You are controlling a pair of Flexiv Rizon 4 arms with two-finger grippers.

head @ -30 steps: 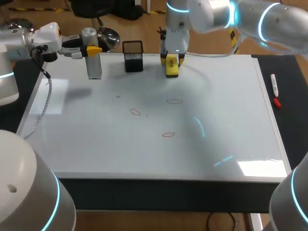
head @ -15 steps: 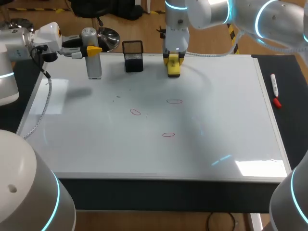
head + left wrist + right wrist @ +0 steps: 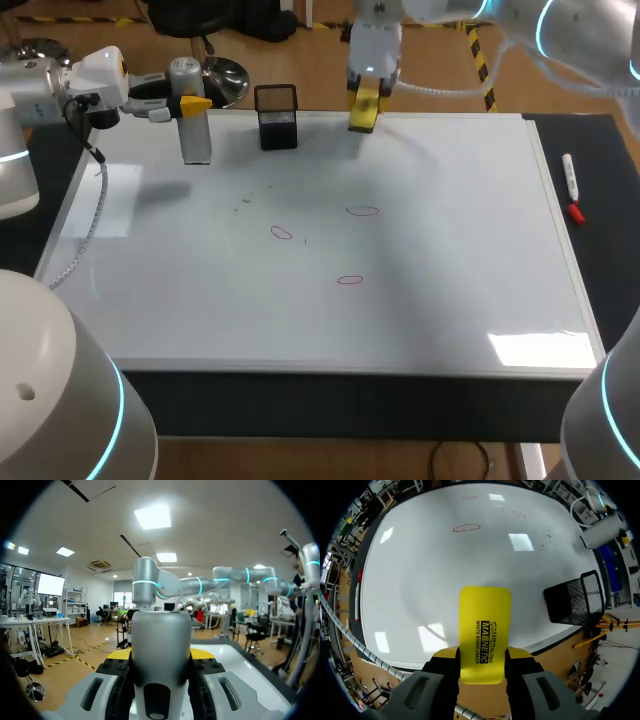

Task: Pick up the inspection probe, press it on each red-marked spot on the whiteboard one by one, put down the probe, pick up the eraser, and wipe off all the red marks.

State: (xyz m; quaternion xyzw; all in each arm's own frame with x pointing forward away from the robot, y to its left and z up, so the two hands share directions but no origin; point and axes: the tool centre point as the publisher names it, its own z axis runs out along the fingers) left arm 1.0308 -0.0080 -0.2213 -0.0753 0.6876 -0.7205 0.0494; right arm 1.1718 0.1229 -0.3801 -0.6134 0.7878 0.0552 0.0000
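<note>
The grey cylindrical inspection probe [image 3: 196,133] stands upright over the whiteboard's [image 3: 450,270] far left corner, and my left gripper [image 3: 178,103] is shut on it. In the left wrist view the probe [image 3: 161,645] fills the gap between the fingers. My right gripper [image 3: 366,97] is shut on the yellow eraser [image 3: 362,118], held in the air over the board's far edge. In the right wrist view the eraser [image 3: 484,627] sticks out ahead of the right gripper [image 3: 484,655]. Three red marks [image 3: 363,210] [image 3: 281,233] [image 3: 349,280] lie mid-board.
A black mesh pen holder [image 3: 277,117] stands at the far edge between the two grippers. A white marker [image 3: 569,175] and its red cap [image 3: 576,212] lie on the dark mat right of the board.
My right gripper closed on the eraser and lifted it off the board's far edge, up and slightly away. The left arm and the probe stayed still.
</note>
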